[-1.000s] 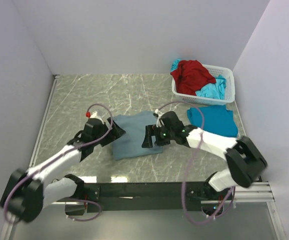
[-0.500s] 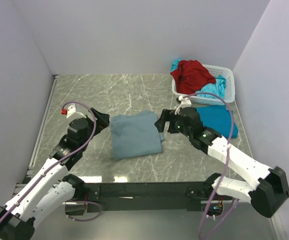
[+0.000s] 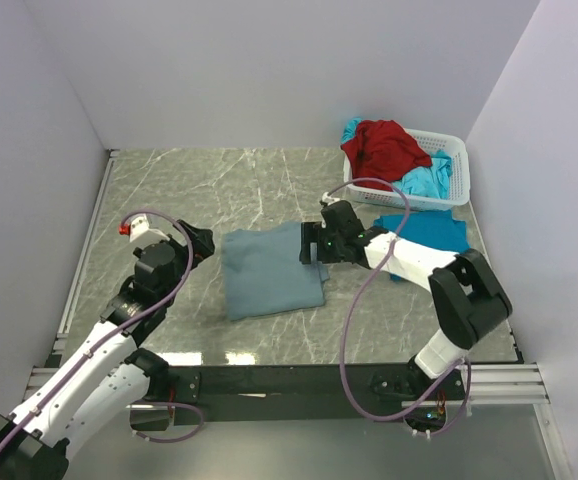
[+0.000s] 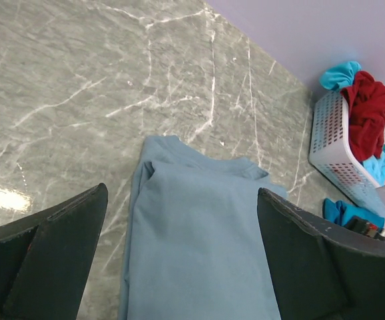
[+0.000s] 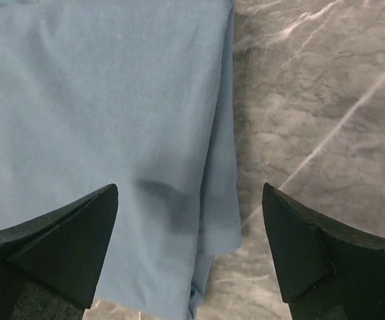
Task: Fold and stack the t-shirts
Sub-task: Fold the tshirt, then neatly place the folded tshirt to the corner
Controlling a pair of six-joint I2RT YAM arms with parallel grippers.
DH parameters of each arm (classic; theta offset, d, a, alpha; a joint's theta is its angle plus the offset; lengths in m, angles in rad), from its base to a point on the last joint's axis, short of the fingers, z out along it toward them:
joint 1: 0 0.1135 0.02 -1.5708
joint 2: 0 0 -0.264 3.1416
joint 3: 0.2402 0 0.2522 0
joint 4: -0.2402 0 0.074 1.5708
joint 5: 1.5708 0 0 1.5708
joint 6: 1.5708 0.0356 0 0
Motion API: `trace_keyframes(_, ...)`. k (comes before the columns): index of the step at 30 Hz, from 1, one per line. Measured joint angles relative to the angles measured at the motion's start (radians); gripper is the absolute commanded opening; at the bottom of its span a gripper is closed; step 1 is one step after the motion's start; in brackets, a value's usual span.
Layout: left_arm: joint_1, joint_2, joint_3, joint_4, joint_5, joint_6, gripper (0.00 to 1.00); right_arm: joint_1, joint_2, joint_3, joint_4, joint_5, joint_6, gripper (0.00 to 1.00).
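Note:
The grey-blue t-shirt lies folded in a rectangle on the marble table, and shows in the left wrist view and the right wrist view. My left gripper is open and empty, just left of the shirt. My right gripper is open and empty over the shirt's right edge, near its far corner. A folded turquoise t-shirt lies at the right. A red t-shirt and a turquoise one sit crumpled in the basket.
The white lattice basket stands at the back right, and shows in the left wrist view. Purple walls close the table on three sides. The right arm's cable loops above the folded turquoise shirt.
Both grippers left the grey-blue shirt's side edges and drew back. The right gripper then swung back left to the shirt's far right corner. The left arm stayed back.

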Motion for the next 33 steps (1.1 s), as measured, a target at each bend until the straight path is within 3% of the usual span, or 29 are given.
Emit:
trace_keyframes(3, 0.000, 0.002, 0.000, 0.001, -0.012, 0.001, 0.99, 0.003, 0.042, 0.016, 0.003, -0.009, -0.004, 0.92)
trace_keyframes(16, 0.000, 0.080, 0.000, -0.014, -0.023, -0.003, 0.99, 0.054, 0.167, 0.073, -0.002, 0.035, -0.029, 0.67)
trace_keyframes(21, 0.000, 0.059, 0.000, -0.014, -0.042, -0.019, 1.00, 0.085, 0.174, 0.079, 0.006, 0.050, -0.037, 0.39)
trace_keyframes(23, 0.000, 0.033, 0.000, -0.014, -0.055, -0.031, 0.99, 0.091, 0.175, 0.080, 0.011, 0.047, -0.036, 0.37)
trace_keyframes(24, 0.000, 0.019, 0.000, -0.014, -0.062, -0.034, 0.99, 0.093, 0.175, 0.080, 0.014, 0.047, -0.037, 0.30)
trace_keyframes(28, 0.000, -0.045, -0.007, -0.013, -0.103, -0.043, 0.99, 0.097, 0.176, 0.080, 0.021, 0.043, -0.054, 0.17)
trace_keyframes(31, 0.000, -0.082, -0.028, -0.016, -0.135, -0.054, 0.99, 0.097, 0.180, 0.084, 0.020, 0.043, -0.069, 0.02)
trace_keyframes(33, 0.000, -0.092, -0.034, -0.023, -0.146, -0.056, 0.99, 0.097, 0.180, 0.085, 0.019, 0.045, -0.076, 0.00)
